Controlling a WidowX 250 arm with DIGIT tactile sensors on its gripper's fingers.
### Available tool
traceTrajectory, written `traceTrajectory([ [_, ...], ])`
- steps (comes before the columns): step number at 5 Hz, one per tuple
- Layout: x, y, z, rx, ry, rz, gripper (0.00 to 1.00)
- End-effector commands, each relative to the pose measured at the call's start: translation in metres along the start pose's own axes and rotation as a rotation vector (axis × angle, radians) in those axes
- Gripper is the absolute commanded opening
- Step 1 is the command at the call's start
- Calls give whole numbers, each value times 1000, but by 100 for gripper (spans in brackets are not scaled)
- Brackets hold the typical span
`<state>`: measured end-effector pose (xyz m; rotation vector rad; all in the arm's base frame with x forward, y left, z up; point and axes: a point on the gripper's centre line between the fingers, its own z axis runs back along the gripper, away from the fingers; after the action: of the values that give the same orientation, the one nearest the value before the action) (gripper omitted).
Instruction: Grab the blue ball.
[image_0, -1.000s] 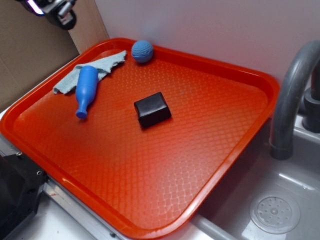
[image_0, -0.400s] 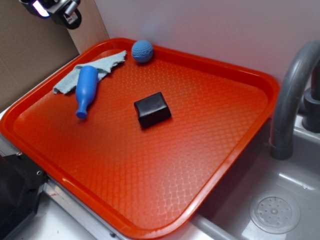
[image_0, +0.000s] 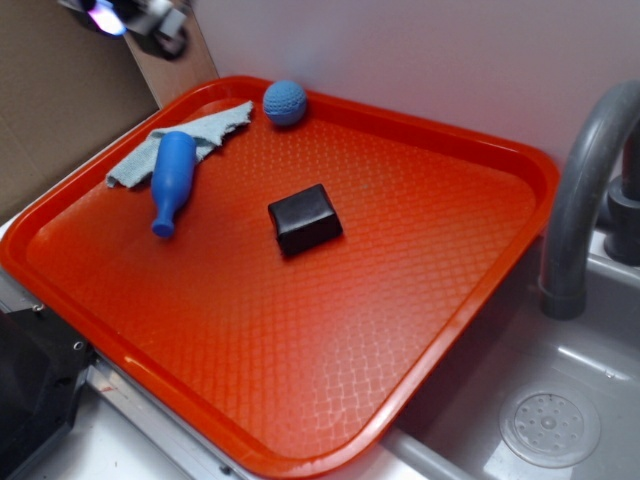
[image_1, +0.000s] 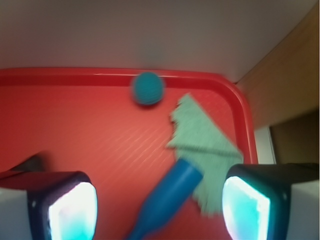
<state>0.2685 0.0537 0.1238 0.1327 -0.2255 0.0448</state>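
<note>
- Pale wall and a cardboard-brown panel back the scene; an orange tray (image_0: 430, 330) with a waffle-textured floor sits beside a grey sink (image_0: 560, 420) and its curved faucet (image_0: 580, 190).
- At the tray's far edge, almost against the raised rim and close to the wall, sits the blue ball (image_0: 285, 102): small, round, muted blue, with a knitted-looking surface. It touches nothing but the tray floor.
- Just beside it, towards the tray's corner, lies a grey-blue cloth (image_0: 190, 140), one tip reaching near the ball but apart from it. A glossy blue bottle (image_0: 171, 180) rests across the cloth's lower part, neck pointing away from the ball.
- Farther in, well apart, a black block (image_0: 304, 218) lies near the tray's middle.
- High above the tray's corner hangs the gripper (image_1: 159, 205), jaws spread wide and holding nothing; the wrist view shows both glowing fingers (image_1: 65, 207) with the bottle between them.
- To grab well, I judge it should centre over the ball before descending, keeping the fingers clear of rim and cloth.
</note>
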Motion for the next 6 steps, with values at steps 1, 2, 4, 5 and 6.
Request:
traceTrajectory([
  [1, 61, -3, -50, -93, -107, -227, 100],
  [2, 66, -20, -73, -59, -95, -275, 100],
  [4, 77, -26, -95, -1, -135, -299, 100],
  [5, 79, -24, -101, -26, -122, -302, 100],
  [6, 70, -37, -101, -57, -114, -342, 0],
])
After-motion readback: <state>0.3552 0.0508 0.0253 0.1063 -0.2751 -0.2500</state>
